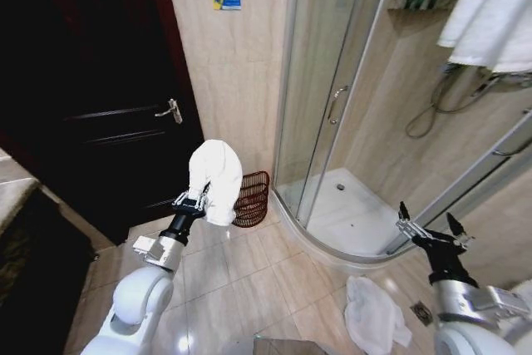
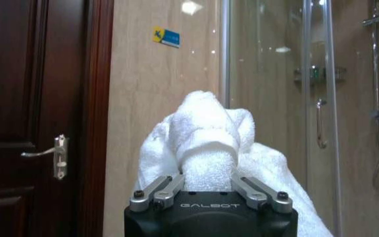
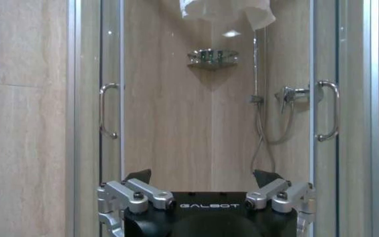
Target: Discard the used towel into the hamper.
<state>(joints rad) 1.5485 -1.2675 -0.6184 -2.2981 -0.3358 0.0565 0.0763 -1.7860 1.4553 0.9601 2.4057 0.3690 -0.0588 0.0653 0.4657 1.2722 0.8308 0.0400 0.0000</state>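
Two towels are off the rail in this bathroom, and one of them is up in the air. The left hand is clamped on a bunched fold of the white towel, fingers pinched tight against the terry in the left wrist view, so the rest of the cloth humps over the top and drapes down the far side. Holding it high like that keeps the loose tails off the tiles, which I'd guess is the point while it travels.

Just beyond the held towel, the hamper stands on the floor against the tiled wall, between the dark door and the glass shower enclosure. From here the towel overlaps the basket's near side but hangs above and in front of it, not over the opening. Through the wire bands I can't make out anything inside.

Over on the other side, the right hand is raised near the shower's curved sill, fingers spread apart and holding nothing. A second crumpled white towel lies on the floor below it.
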